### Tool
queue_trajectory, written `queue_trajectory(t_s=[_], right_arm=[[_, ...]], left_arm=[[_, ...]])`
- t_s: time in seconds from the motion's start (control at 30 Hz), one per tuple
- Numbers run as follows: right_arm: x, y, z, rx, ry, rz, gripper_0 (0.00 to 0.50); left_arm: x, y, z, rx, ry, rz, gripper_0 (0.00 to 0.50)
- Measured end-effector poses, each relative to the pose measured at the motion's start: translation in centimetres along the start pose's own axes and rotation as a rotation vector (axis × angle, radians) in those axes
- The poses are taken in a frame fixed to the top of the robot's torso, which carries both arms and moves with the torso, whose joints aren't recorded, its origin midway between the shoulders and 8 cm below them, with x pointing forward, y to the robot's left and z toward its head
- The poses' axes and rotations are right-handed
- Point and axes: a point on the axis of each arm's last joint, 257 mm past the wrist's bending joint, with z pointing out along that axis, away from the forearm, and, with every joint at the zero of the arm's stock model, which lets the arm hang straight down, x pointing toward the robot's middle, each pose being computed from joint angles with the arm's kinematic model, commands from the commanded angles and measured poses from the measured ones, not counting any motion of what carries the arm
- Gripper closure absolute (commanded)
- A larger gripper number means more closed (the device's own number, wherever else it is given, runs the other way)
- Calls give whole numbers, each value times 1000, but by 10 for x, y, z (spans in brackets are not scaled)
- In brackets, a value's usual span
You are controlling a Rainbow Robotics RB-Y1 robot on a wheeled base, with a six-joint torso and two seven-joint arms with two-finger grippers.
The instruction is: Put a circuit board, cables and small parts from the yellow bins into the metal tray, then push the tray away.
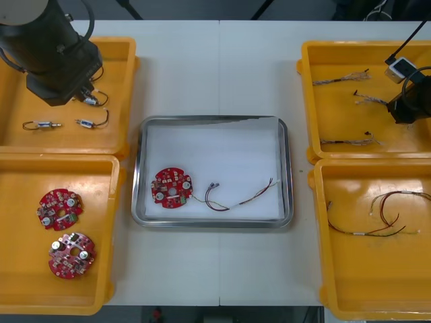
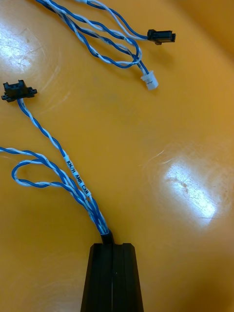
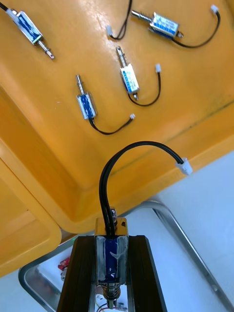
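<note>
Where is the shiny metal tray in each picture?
Front view: metal tray in the middle, between the yellow bins.
Left wrist view: its corner beneath the left fingers holding a small metal part.
Right wrist view: right fingers pinching a blue and white cable instead.
Shared landmark: red circuit board in the tray.

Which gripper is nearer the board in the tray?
Left. The left gripper, holding a small metal part, is over the far left bin on the board's side of the tray; the right gripper is over the far right bin, beyond the tray.
</note>
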Motion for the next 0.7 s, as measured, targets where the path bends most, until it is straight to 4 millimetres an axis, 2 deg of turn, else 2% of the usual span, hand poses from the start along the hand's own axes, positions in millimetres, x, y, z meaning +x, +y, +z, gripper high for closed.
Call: queue_trajectory(t_s=[0.17,0.43,0.7], right_arm=[[-1,6,-1,-25,9,-2,500],[6,18,-10,-91,83,-60,500],[5,25,-19,-143,98,-48,500]], left_arm=[[24,-2,8,-1,-18,13,500],[69,-22,24,24,-20,-255,500],[117,-40,42,39,-22,-181,500]])
